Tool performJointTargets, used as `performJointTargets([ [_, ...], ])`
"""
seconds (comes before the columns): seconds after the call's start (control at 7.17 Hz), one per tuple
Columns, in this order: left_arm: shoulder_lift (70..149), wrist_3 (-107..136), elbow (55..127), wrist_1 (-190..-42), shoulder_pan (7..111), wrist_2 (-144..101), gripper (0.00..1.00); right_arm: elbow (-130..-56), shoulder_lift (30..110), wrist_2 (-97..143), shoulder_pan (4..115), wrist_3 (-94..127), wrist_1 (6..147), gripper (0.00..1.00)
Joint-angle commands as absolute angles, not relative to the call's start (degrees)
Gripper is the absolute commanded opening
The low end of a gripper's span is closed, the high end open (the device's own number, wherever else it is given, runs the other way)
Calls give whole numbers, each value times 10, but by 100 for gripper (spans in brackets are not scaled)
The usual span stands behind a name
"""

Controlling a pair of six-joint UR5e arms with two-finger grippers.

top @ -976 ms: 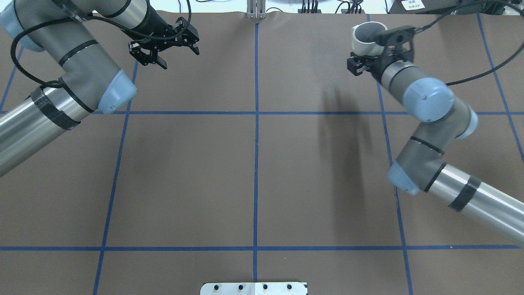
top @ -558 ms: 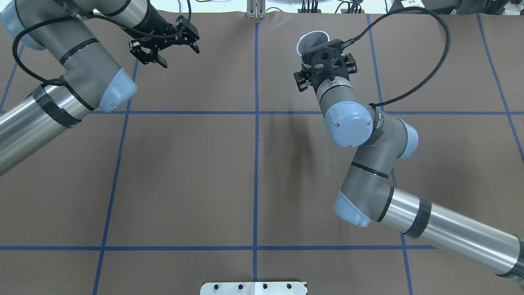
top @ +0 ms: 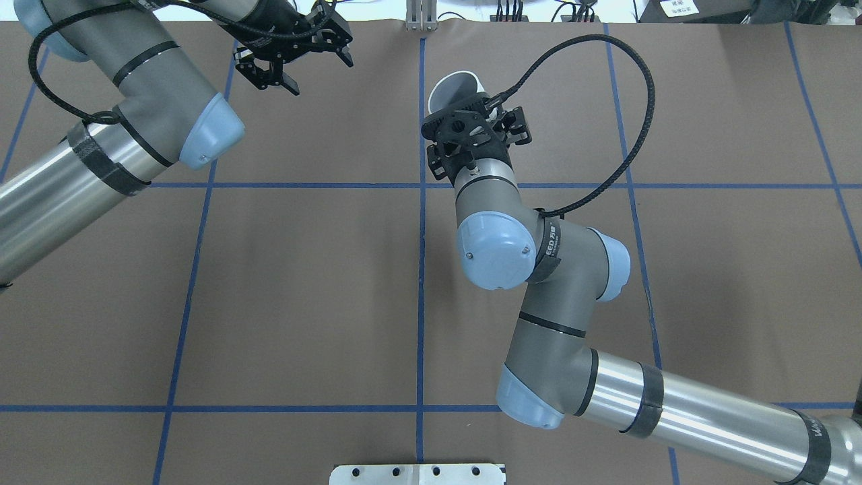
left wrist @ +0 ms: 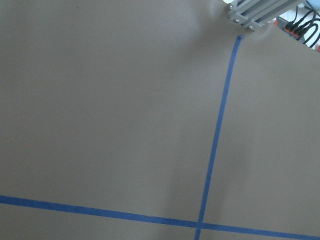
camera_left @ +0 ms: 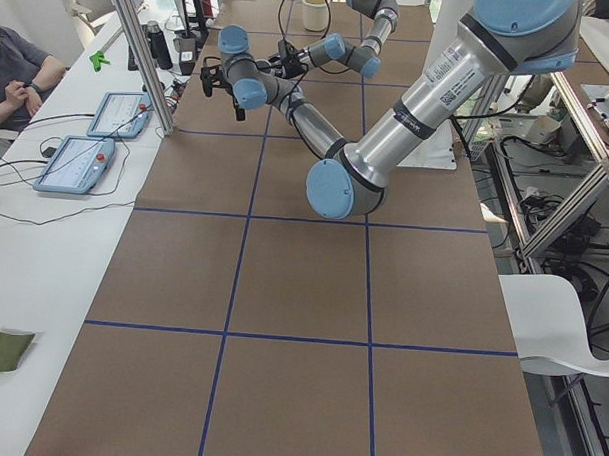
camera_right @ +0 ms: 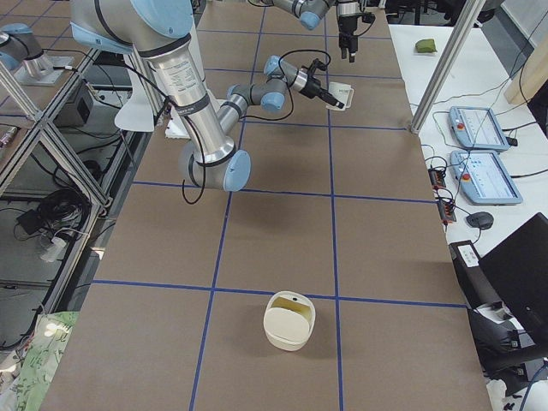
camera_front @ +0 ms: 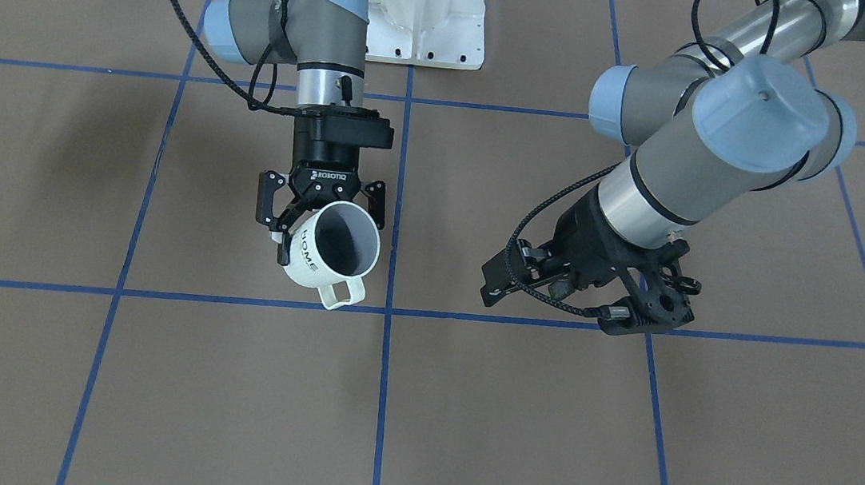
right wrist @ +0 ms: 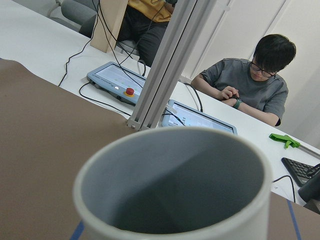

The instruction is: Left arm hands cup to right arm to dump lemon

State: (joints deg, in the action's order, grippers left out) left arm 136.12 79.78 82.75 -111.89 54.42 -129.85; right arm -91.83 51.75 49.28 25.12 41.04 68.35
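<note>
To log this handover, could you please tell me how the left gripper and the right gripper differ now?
The right gripper is shut on the white mug lettered HOME; the left gripper holds nothing. The left gripper's jaws are spread wide; the right gripper's press the mug's sides. Both are black two-finger grippers held above the brown table.

Setting: robotics lab.

Evidence:
- Two industrial arms, the left arm (top: 101, 155) and the right arm (top: 673, 411), reach over a long table (top: 303, 283), one on either side of a white mounting plate (camera_front: 423, 25).
- The table is covered in brown matting, marked into squares with blue tape (top: 421, 303).
- An aluminium extrusion post (right wrist: 160, 70) stands at the table's edge, with similar framing (camera_right: 51, 145) beside the robot.
- A touchscreen pendant (right wrist: 117, 82) with a red stop button (right wrist: 130, 91) lies cabled on a white side bench (right wrist: 40, 45), with a second pendant (right wrist: 200, 120) beside it.
- An operator (right wrist: 250, 82) in grey sits at that bench.
</note>
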Motion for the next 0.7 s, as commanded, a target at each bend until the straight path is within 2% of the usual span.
performJointTargets([
  [0.0, 1375, 888, 830, -1183, 522, -1298, 100, -917, 503, 490, 245, 410, 705, 29],
  [0.56, 1397, 906, 826, -1188, 494, -1297, 99, -917, 502, 490, 245, 416, 702, 29],
])
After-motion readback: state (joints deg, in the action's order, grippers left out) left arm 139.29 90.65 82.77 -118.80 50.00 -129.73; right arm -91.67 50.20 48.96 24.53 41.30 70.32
